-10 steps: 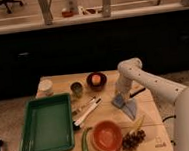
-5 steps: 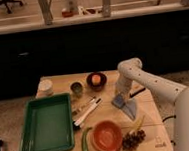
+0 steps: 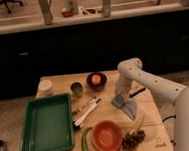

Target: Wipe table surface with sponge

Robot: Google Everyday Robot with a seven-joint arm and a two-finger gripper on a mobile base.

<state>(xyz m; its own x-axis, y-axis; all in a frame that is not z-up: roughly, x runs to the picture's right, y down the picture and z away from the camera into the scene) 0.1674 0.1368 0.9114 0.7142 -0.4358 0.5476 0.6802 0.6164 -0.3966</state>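
The light-wood table surface (image 3: 114,83) fills the lower part of the camera view. A grey-blue sponge (image 3: 126,105) lies flat on it, right of centre. My gripper (image 3: 121,95) hangs from the white arm (image 3: 143,78) and points straight down onto the sponge's upper left part. The arm reaches in from the right side.
A green tray (image 3: 45,126) sits at the left. A white cup (image 3: 46,86), a small tin can (image 3: 77,88) and a dark bowl with an orange fruit (image 3: 96,80) stand along the back. Utensils (image 3: 86,111), a green cucumber (image 3: 86,141), an orange bowl (image 3: 107,136), a banana (image 3: 138,123) and grapes (image 3: 133,140) lie at the front.
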